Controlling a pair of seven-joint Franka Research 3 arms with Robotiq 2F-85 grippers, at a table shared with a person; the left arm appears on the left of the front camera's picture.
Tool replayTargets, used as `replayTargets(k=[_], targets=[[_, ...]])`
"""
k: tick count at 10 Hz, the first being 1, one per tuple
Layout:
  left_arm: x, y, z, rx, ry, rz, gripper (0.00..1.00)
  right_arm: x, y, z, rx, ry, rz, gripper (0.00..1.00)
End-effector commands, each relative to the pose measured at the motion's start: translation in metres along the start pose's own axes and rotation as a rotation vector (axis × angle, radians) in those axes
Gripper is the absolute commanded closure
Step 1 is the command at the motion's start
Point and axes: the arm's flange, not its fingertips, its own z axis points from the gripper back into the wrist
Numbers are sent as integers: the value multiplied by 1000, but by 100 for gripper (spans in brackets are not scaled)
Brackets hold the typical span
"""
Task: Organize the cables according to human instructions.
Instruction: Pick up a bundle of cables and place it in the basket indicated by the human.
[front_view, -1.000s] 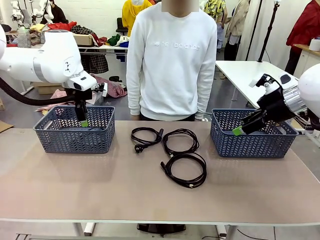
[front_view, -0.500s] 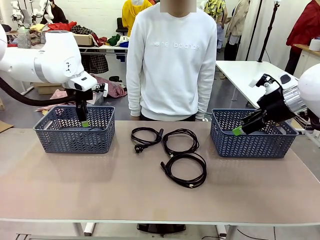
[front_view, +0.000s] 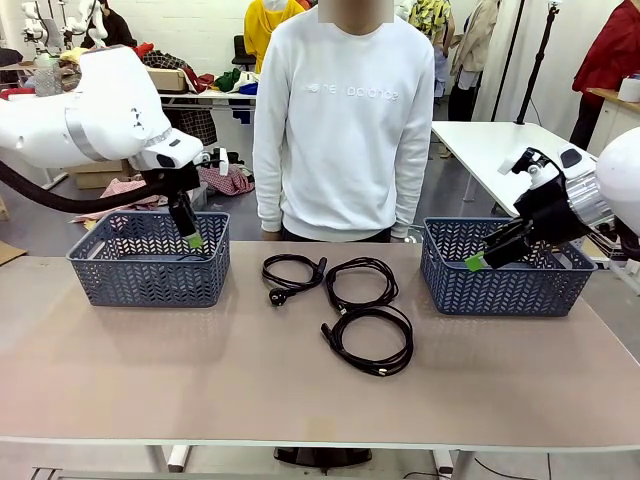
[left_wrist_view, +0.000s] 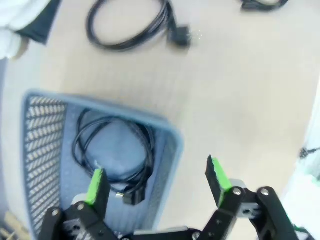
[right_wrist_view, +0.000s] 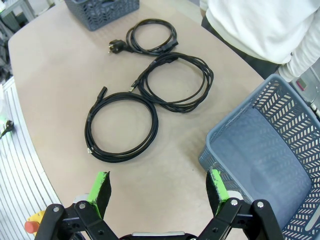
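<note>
Three coiled black cables lie mid-table: one with a chunky plug (front_view: 292, 272), one beside it (front_view: 362, 282), and one nearer me (front_view: 370, 340). The right wrist view shows the same three: plug cable (right_wrist_view: 150, 36), middle cable (right_wrist_view: 175, 80), near cable (right_wrist_view: 122, 127). A fourth cable (left_wrist_view: 112, 155) lies inside the left basket (front_view: 148, 270). My left gripper (front_view: 191, 238) hangs open and empty above that basket's right end, its jaws spread over the basket rim (left_wrist_view: 172, 145). My right gripper (front_view: 476, 261) is open and empty over the left edge of the right basket (front_view: 500, 285).
A person in a white sweatshirt (front_view: 345, 120) stands at the far edge, arms down. The right basket (right_wrist_view: 260, 150) looks empty inside. Bare tabletop (front_view: 200, 380) stretches in front of the cables. Other tables and clothes fill the background.
My left gripper has lifted up from the left basket and shifted to the right, empty. The right arm, the person and the three table cables have not moved.
</note>
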Motion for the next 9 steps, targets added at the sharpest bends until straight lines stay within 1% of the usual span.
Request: replayTargets(k=[1,4,7,9], targets=[[-8,-29,0,-12,-115,-30,0,0,-4,-2,15,-17,12,0],[-2,-65,-11,-74,-211,-69,0,0,-4,-2,15,-17,12,0],[4,-92,-18,-83,-255,-128,0,0,-4,-2,15,-17,12,0],[7,-100,-21,-76,-255,-124,0,0,-4,-2,15,-17,12,0]])
